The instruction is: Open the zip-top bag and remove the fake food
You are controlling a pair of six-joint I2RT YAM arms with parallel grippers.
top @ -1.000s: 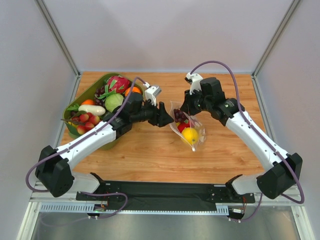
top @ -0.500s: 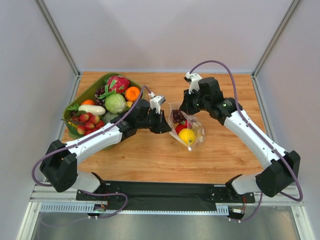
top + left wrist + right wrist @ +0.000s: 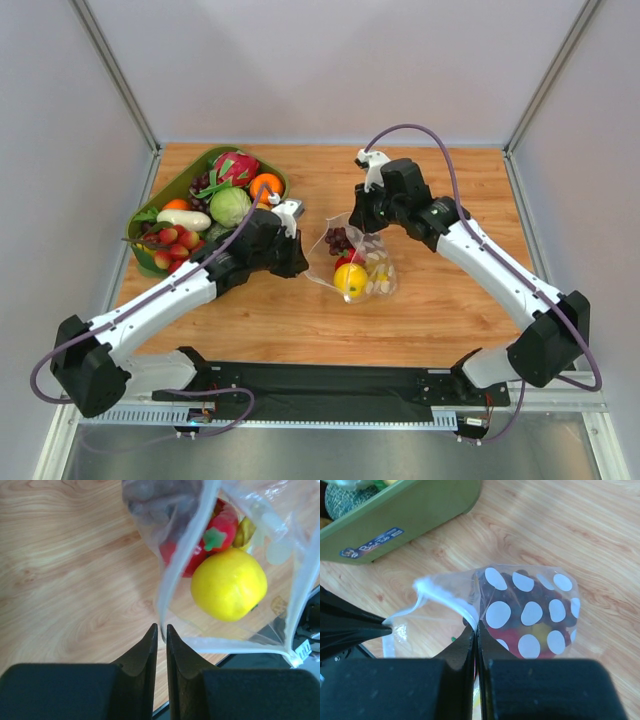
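Far left on the wooden table [image 3: 440, 310]: an olive-green bin [image 3: 420, 505], heaped full. At its far end a pink dragon fruit [image 3: 237, 167]; just nearer, a green cabbage [image 3: 229, 207] beside an orange [image 3: 265, 186]. Left of the cabbage, a long white vegetable [image 3: 184, 219]; nearest, small red fruits [image 3: 175, 243]. On the bin's outer wall, a printed label [image 3: 372, 544].

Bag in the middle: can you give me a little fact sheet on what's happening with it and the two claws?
bag: clear with white dots, held between the two arms over the table
left claw: shut on one edge of the bag
right claw: shut on the opposite edge
mouth: zip strips look pulled apart
inside: lemon, red fruit, grapes
bin: green, holds other toy food, left of the bag in the top view
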